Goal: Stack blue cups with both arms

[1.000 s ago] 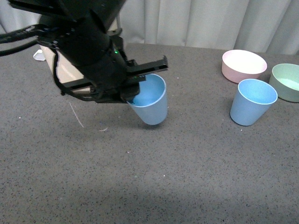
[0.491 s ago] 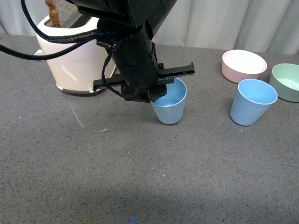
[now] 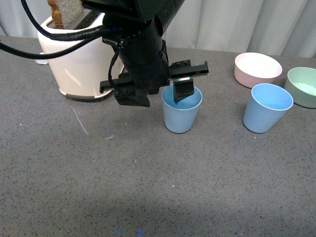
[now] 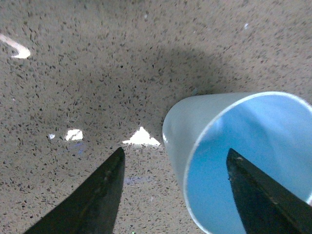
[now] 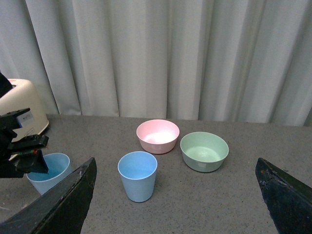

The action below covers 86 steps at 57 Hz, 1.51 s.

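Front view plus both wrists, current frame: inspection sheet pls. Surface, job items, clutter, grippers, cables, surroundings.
Surface: grey speckled tabletop, with a few pale flecks and a thin scratch left of centre.
Job's things: near blue cup upright under the left arm; second blue cup upright, standing apart near the bowls. Not stacked.
Clutter: white toaster with a bread slice in it; pink bowl; green bowl.
Grippers: left gripper open, one finger inside the near cup's rim, the other outside it. Right gripper open, holding nothing.
Cables: black cables loop off the left arm in front of the toaster.
Surroundings: pale curtain behind the table.
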Each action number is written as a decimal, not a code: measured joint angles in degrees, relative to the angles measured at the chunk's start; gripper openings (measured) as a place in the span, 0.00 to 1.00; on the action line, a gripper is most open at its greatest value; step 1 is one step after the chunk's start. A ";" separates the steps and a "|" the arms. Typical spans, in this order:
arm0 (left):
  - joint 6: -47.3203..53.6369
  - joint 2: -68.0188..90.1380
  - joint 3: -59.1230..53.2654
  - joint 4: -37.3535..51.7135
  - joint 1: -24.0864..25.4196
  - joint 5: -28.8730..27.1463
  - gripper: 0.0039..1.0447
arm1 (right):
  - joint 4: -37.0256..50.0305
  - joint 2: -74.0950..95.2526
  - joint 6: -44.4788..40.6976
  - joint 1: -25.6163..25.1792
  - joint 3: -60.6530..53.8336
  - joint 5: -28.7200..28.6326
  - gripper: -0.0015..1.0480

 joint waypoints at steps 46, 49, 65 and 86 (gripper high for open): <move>28.85 -35.04 -65.46 88.91 13.55 -12.52 0.03 | -0.02 0.00 0.00 0.00 0.00 0.00 0.91; 28.94 -37.75 -67.21 88.50 14.21 -11.76 0.03 | -0.02 0.00 0.00 0.00 0.00 0.00 0.91; 29.24 -52.06 -76.81 84.94 19.28 -7.48 0.03 | 0.00 -0.02 0.00 0.00 0.00 -0.02 0.91; 29.35 -73.42 -84.56 71.52 26.51 0.61 0.03 | -0.02 -0.02 0.00 0.00 0.00 -0.02 0.91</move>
